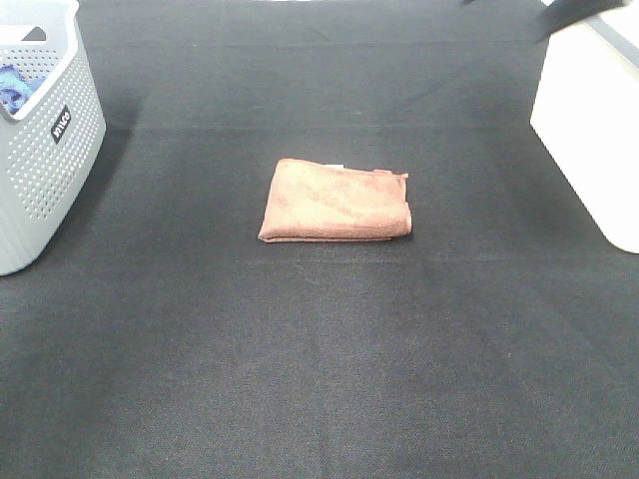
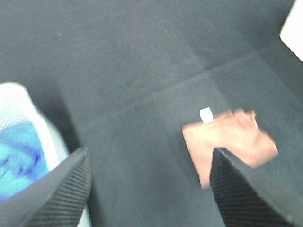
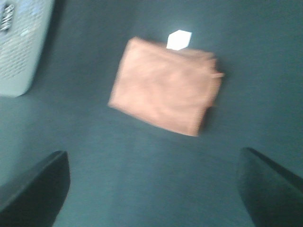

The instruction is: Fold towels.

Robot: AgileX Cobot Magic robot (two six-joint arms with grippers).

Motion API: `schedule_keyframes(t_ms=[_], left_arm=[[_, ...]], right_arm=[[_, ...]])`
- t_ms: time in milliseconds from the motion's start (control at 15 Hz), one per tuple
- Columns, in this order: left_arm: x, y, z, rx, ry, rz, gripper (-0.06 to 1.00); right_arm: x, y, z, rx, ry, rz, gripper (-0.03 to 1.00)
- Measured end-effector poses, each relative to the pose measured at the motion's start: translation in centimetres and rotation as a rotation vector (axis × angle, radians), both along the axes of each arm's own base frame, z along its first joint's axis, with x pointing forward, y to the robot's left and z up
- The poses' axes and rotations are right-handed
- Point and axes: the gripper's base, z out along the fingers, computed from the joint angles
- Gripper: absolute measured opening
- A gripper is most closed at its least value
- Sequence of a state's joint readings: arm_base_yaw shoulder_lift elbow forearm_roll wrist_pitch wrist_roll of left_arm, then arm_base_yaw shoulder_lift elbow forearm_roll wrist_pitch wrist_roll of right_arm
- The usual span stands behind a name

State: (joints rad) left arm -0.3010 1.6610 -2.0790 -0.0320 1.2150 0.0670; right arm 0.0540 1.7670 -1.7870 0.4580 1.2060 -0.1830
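Note:
The reddish-brown towel (image 1: 335,202) lies folded into a small rectangle on the black table, near the middle. Its white tag (image 3: 179,39) sticks out at the far edge. It also shows in the left wrist view (image 2: 227,142) and in the right wrist view (image 3: 165,86). My left gripper (image 2: 149,189) is open and empty, raised above the table between the basket and the towel. My right gripper (image 3: 154,189) is open and empty, raised above the table on the near side of the towel. Neither gripper shows in the exterior high view.
A grey perforated basket (image 1: 55,140) stands at the far left with a blue cloth (image 1: 14,88) inside; it also shows in the left wrist view (image 2: 19,156). A white box (image 1: 594,130) stands at the right edge. A dark arm part (image 1: 574,12) shows at the top right.

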Motion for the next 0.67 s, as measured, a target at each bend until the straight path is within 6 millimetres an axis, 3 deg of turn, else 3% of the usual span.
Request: schedule_keyframes(t_ms=[67, 267, 333, 400, 667], left_arm=[[-1.4, 0.6, -0.8, 0.018, 0.038, 0.015, 0.68], [-6.0, 2.3, -4.2, 0.05, 0.169, 0.074, 0.68], [-8.1, 3.0, -5.0, 0.051, 0.191, 0.08, 0.68], [-10.9, 3.9, -6.6, 0.056, 0.23, 0.091, 0.68], [-19.2, 6.5, -10.9, 0.06, 0.255, 0.098, 0.68]], right_arm=[[-2.8, -0.6, 2.8, -0.041, -0.069, -0.022, 0.89], [-9.4, -1.3, 5.7, -0.083, -0.151, -0.036, 0.89], [-11.6, -1.6, 5.9, -0.104, -0.163, -0.04, 0.89], [-14.8, -2.1, 5.2, -0.139, -0.161, -0.046, 0.89], [-22.5, -3.0, 0.8, -0.209, -0.113, -0.053, 0.89]])
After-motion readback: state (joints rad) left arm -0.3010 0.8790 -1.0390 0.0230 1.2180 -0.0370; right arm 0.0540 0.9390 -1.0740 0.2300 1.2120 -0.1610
